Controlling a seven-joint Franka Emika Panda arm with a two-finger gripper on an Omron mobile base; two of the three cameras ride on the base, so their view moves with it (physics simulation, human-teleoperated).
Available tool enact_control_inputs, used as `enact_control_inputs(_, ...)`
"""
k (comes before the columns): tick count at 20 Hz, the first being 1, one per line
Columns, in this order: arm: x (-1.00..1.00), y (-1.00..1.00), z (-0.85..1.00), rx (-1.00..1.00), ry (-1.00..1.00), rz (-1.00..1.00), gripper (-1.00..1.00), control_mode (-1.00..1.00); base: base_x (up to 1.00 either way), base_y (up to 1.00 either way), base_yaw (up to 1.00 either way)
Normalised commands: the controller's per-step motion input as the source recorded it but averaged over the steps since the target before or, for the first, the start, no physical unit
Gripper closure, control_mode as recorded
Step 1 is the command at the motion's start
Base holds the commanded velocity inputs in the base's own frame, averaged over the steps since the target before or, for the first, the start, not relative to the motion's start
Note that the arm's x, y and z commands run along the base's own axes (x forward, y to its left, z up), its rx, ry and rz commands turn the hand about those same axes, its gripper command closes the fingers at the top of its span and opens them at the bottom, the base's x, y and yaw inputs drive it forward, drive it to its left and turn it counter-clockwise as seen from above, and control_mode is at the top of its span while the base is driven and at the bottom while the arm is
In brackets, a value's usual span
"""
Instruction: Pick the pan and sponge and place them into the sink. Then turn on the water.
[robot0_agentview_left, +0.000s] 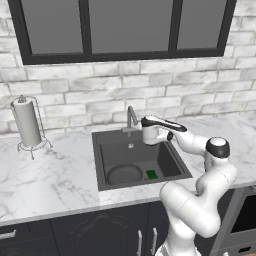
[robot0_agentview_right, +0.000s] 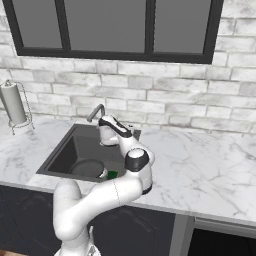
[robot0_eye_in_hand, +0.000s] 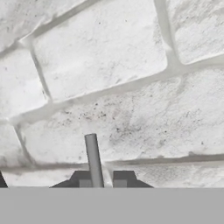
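The pan (robot0_agentview_right: 86, 168) and the green sponge (robot0_agentview_right: 112, 174) lie in the dark sink (robot0_agentview_right: 65, 150). The faucet (robot0_agentview_right: 95, 112) stands at its far side.

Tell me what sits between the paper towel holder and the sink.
Nothing: bare marble counter separates the paper towel holder from the sink, seen in the left base view.

One pan (robot0_agentview_left: 124, 174), one sponge (robot0_agentview_left: 151, 174), one sink (robot0_agentview_left: 101, 165), one faucet (robot0_agentview_left: 131, 118), one paper-towel roll (robot0_agentview_left: 26, 122).
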Motion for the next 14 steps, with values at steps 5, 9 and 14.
enact_control_inputs(5, 0.12, -0.27, 0.04, 0.03, 0.1, -0.07, 1.0, -1.0, 0.0, 0.0, 0.0)
enact_control_inputs(9, 0.15, -0.44, 0.12, 0.05, 0.0, -0.02, 1.0, -1.0, 0.0, 0.0, 0.0)
enact_control_inputs(14, 0.02, -0.55, 0.03, 0.06, -0.02, 0.0, 1.0, -1.0, 0.0, 0.0, 0.0)
